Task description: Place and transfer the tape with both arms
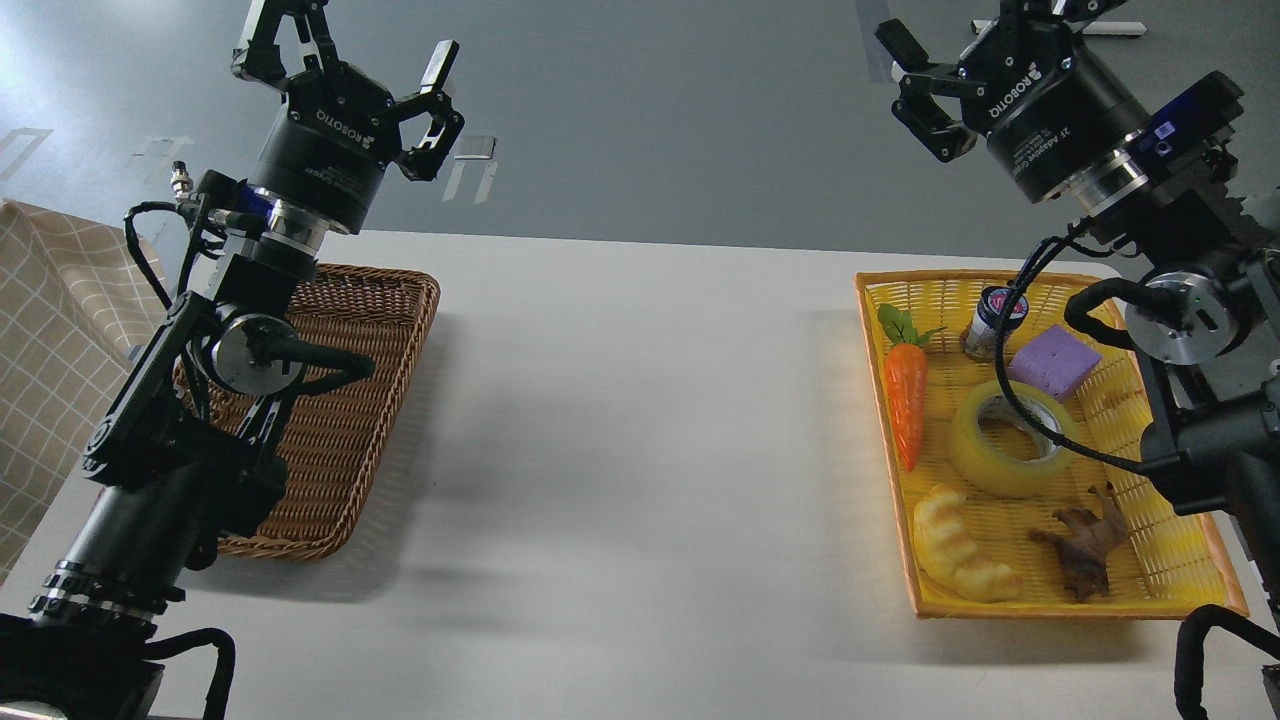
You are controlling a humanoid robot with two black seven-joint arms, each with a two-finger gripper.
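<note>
The tape (1008,442), a wide translucent yellow roll with a grey-white printed core, lies flat in the yellow basket (1000,608) at the right of the table. A black cable of my right arm crosses its top. My right gripper (985,35) is open and empty, raised high above the basket's far end, well clear of the tape. My left gripper (350,55) is open and empty, raised high above the far side of the brown wicker basket (340,430) on the left.
The yellow basket also holds a toy carrot (905,400), a yellow croissant-like toy (960,552), a purple block (1052,362), a small jar (990,320) and a brown toy figure (1085,540). A checked cloth (50,330) hangs at the far left.
</note>
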